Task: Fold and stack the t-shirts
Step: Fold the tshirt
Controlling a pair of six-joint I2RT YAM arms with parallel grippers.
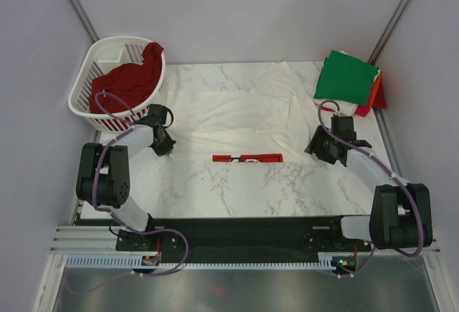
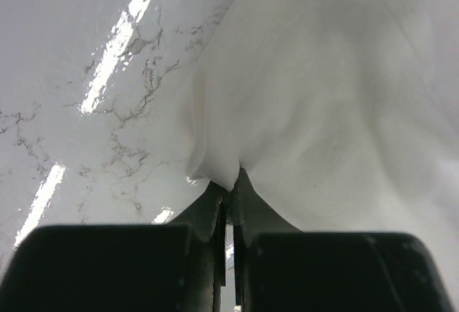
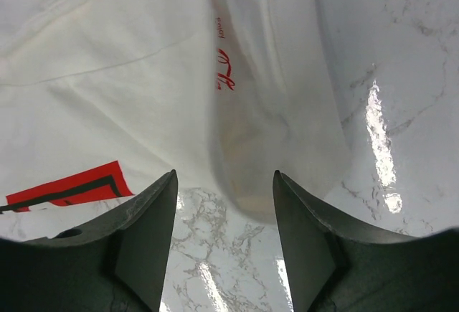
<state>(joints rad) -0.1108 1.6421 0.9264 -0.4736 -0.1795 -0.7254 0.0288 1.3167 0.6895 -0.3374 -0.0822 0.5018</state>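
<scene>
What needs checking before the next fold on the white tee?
1. Left pincer shut on the white tee: ok, an edge is pinched between the fingers.
2. Right pincer gripping the tee: not ok, it is open, with a fold of cloth lying between the fingers, unpinched.
3. Tee lying flat: not ok, it is creased and bunched toward the far right.
4. Tee apart from the folded stack: cannot tell, the edges run close together.
5. Red tee out of the way: ok, it sits in the basket.
</scene>
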